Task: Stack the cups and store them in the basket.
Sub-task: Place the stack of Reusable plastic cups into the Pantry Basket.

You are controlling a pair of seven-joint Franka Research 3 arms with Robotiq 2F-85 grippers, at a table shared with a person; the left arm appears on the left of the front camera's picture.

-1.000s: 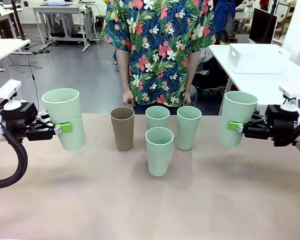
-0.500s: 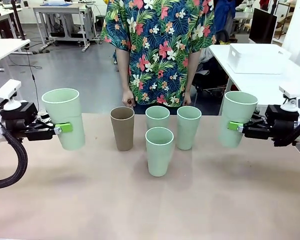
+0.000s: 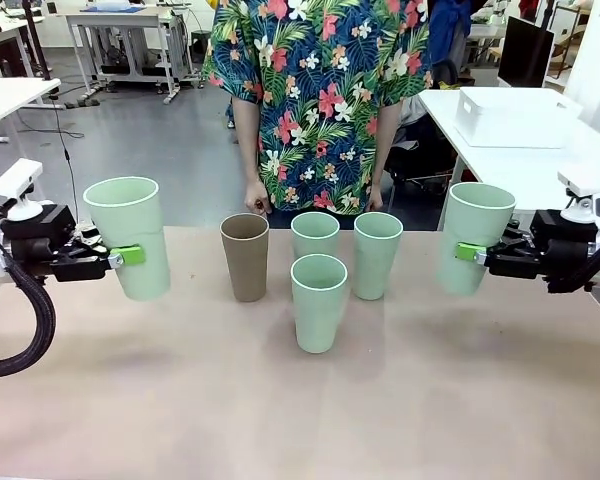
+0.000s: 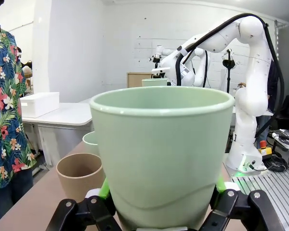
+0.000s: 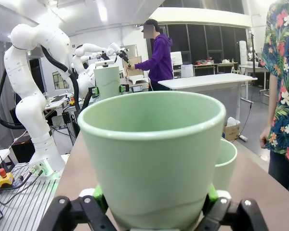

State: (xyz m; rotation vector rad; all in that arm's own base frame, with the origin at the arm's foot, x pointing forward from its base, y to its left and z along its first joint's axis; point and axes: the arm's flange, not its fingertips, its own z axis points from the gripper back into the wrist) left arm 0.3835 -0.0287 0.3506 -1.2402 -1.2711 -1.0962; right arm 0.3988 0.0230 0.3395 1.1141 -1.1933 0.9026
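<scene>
Tan desk (image 3: 280,420), open lab floor behind it. A person in a floral shirt (image 3: 315,90) stands at the far edge with their hands low by the desk edge.

Cup count is six: five mint, one brown, each on its own.
- Four stand upright on the desk, grouped mid-far.
  - The brown cup (image 3: 245,257) is leftmost.
  - The back mint cup (image 3: 315,236) is at centre.
  - The right mint cup (image 3: 377,255) is just beside the back one.
  - The front mint cup (image 3: 319,302) is nearest the robot, ahead of those two. They sit close; can't tell if any touch.
- Two are held up off the desk, one per claw.
  - The left claw (image 3: 130,256) is clamped from the side on the left-held cup (image 3: 128,237). Green pads are on the wall around mid-height, cup upright and mouth up, above the desk's left side.
  - The right claw (image 3: 468,252) has the same grip on the right-held cup (image 3: 473,236), upright at the desk's right side.

The held cups flank the standing group, well apart from it.

Basket (image 3: 510,115): one white bin on a separate white table (image 3: 540,165) behind and to the right, well apart from all the cups.
</scene>
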